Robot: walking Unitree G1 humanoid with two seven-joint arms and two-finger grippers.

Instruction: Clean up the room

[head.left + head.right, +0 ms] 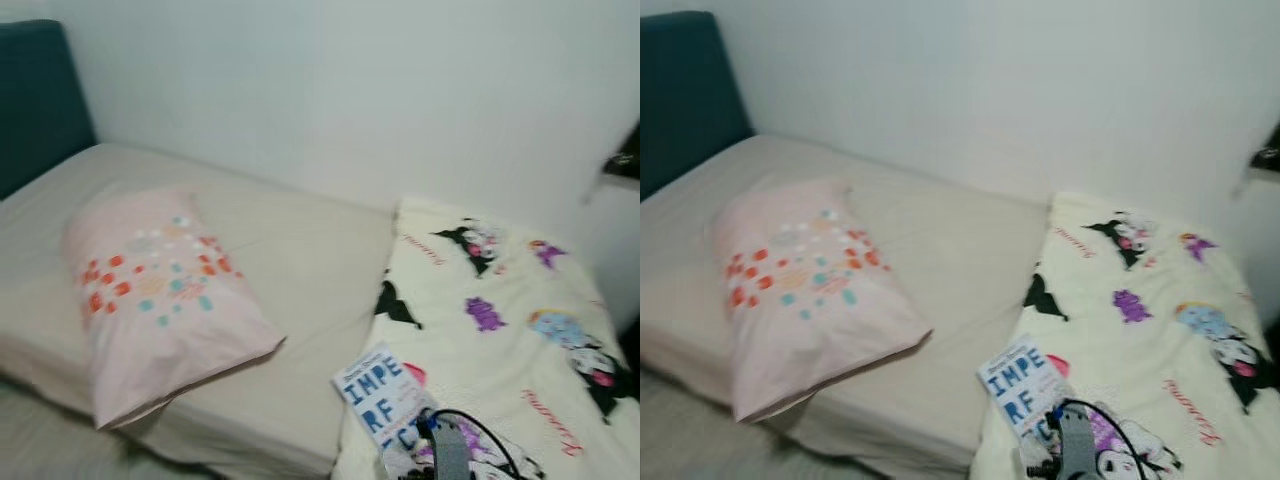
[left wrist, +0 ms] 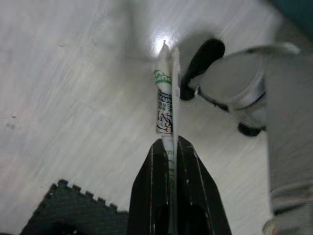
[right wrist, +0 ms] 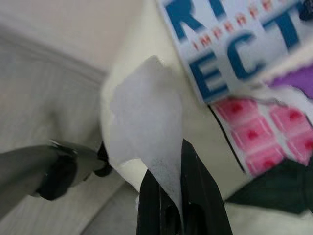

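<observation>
My left gripper (image 2: 169, 143) is shut on a thin folded paper wrapper (image 2: 165, 98) with green and black print, held over a pale wooden floor (image 2: 73, 88). In the right wrist view, my right gripper (image 3: 168, 164) is shut on a crumpled white tissue (image 3: 144, 122) at the edge of the cream blanket. A blue-and-white book (image 3: 234, 44) lies on the blanket just beyond the tissue. From the head, the same book (image 1: 378, 395) lies at the blanket's near corner, with my right arm (image 1: 448, 452) right beside it.
A bed with a beige sheet (image 1: 300, 270) stands against a white wall. A pink dotted pillow (image 1: 155, 300) lies on its left half and a cream cartoon blanket (image 1: 500, 320) on its right. A dark headboard (image 1: 35, 100) is at far left. A dark mat (image 2: 68, 210) lies on the floor.
</observation>
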